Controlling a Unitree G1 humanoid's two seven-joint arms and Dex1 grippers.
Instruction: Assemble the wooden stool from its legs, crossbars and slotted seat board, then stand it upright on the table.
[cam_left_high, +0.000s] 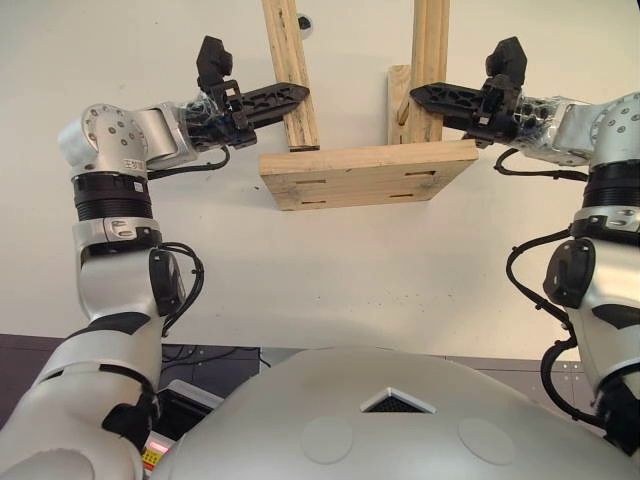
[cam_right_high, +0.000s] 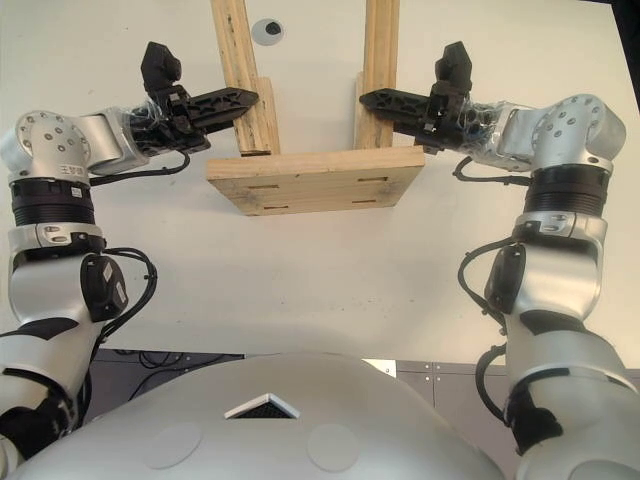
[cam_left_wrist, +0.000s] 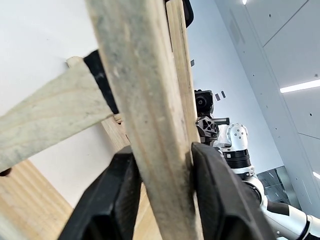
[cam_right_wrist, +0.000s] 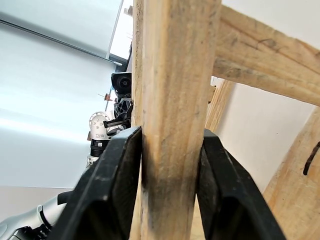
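The stool lies on the white table with its slotted seat board facing me and its legs pointing away. My left gripper is shut on the left leg just above the seat. My right gripper is shut on the right leg at about the same height. In the left wrist view, black fingers clamp the leg, with a crossbar beside it. The right wrist view shows fingers squeezing the other leg below a crossbar.
A small round grey mark sits on the table beyond the left leg. The table's near edge runs just in front of me, with dark floor and cables below it. Bare tabletop spreads on both sides of the stool.
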